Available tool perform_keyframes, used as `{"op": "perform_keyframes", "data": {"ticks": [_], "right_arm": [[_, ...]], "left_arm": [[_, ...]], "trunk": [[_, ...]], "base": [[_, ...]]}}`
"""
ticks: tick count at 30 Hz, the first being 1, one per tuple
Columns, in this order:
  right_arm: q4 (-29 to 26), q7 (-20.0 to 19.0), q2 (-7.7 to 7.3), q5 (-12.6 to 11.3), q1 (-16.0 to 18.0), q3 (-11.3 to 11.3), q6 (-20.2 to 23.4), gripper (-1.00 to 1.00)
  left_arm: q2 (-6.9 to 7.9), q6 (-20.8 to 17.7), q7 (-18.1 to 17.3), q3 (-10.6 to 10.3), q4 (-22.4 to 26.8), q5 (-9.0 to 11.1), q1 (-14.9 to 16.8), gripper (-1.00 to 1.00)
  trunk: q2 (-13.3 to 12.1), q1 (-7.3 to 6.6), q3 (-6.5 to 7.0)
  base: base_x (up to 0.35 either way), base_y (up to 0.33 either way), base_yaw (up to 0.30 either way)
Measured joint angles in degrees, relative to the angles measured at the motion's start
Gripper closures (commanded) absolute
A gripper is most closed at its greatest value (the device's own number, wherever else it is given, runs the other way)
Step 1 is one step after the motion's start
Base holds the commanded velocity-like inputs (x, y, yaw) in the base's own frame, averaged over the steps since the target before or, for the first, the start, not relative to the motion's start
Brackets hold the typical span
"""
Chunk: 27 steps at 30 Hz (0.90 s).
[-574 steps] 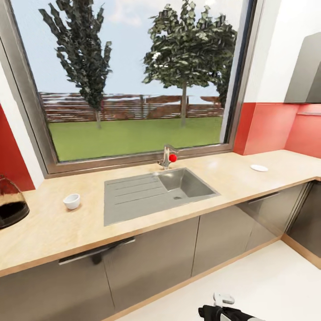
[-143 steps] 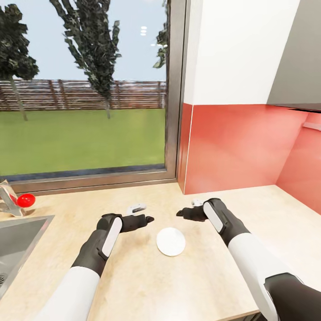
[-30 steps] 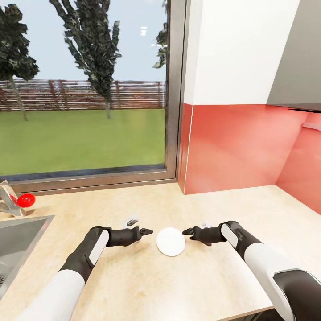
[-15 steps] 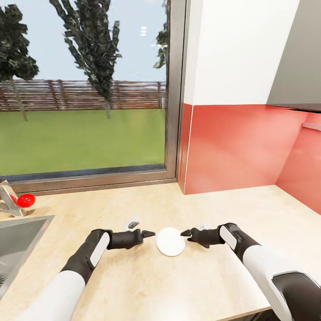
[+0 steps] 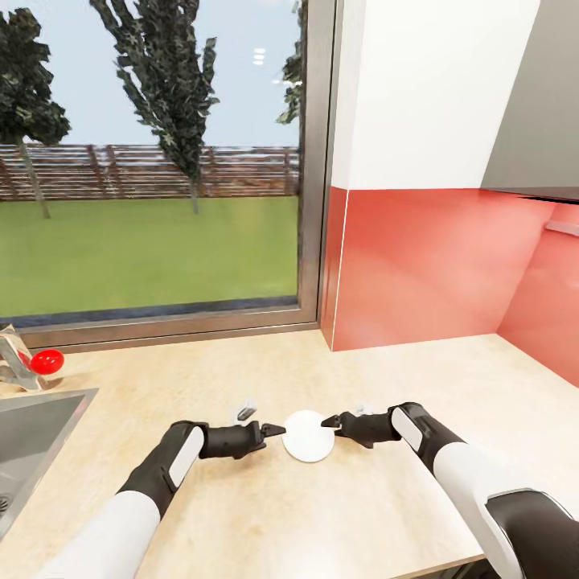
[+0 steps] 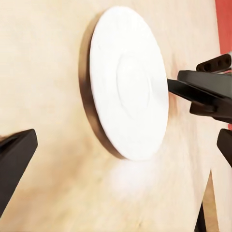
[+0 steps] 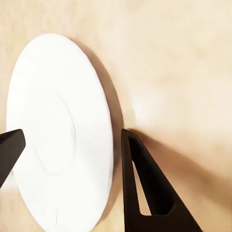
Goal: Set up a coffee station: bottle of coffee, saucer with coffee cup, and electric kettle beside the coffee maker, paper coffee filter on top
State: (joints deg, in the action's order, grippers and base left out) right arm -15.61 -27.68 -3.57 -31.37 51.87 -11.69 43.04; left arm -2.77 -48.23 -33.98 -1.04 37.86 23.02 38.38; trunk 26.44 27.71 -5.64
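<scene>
The saucer (image 5: 309,435) lies flat on the surface (image 5: 241,515), between my two tools and near the red wall corner. My left tool (image 5: 272,430) points at its left rim, tips just beside it. Through the left wrist camera its fingers (image 6: 14,162) are spread wide, with nothing between them, the saucer (image 6: 129,113) lying ahead. My right tool (image 5: 330,420) reaches the right rim, open, one finger (image 7: 145,186) beside the saucer (image 7: 58,135) and the other over it. A sink (image 5: 32,434) sits at far left.
</scene>
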Motion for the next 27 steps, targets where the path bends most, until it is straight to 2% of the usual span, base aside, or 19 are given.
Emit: {"op": "perform_keyframes", "data": {"ticks": [4, 7, 9, 11, 17, 22, 27], "right_arm": [[0.0, 0.0, 0.00, 0.0, 0.0, 0.0, 0.0, -1.00], [0.0, 0.0, 0.00, 0.0, 0.0, 0.0, 0.0, -1.00], [0.0, 0.0, 0.00, 0.0, 0.0, 0.0, 0.0, -1.00], [0.0, 0.0, 0.00, 0.0, 0.0, 0.0, 0.0, -1.00], [0.0, 0.0, 0.00, 0.0, 0.0, 0.0, 0.1, -1.00], [0.0, 0.0, 0.00, 0.0, 0.0, 0.0, 0.1, -1.00], [0.0, 0.0, 0.00, 0.0, 0.0, 0.0, 0.1, -1.00]], "left_arm": [[-0.04, 0.4, 0.1, -0.1, -0.1, -0.1, 0.0, -1.00], [-0.11, 2.6, 0.0, 0.0, -0.6, -0.2, 0.0, -1.00], [-0.92, 4.3, -0.1, 0.1, -2.6, 0.2, 0.0, -1.00], [-1.13, 5.2, 0.0, 0.0, -3.0, -0.3, 0.0, -1.00], [-1.30, 5.9, 0.0, -0.1, -3.2, -0.4, 0.0, -1.00], [-2.10, 6.2, 0.0, -0.1, -3.2, -0.3, 0.0, -1.00], [-2.24, 8.1, -0.1, -0.4, -3.2, -0.3, 0.0, -1.00]], "trunk": [[0.0, 0.00, -0.01], [0.0, 0.00, -0.01], [0.0, 0.00, 0.00], [0.0, 0.00, 0.00], [0.0, 0.00, -0.01], [0.0, 0.00, 0.00], [0.0, 0.00, -0.01]], "base": [[0.000, 0.000, 0.000], [0.000, 0.000, 0.000], [0.000, 0.000, 0.000], [0.000, 0.000, 0.000], [0.000, 0.000, 0.000], [0.000, 0.000, 0.000], [0.000, 0.000, 0.000]]}}
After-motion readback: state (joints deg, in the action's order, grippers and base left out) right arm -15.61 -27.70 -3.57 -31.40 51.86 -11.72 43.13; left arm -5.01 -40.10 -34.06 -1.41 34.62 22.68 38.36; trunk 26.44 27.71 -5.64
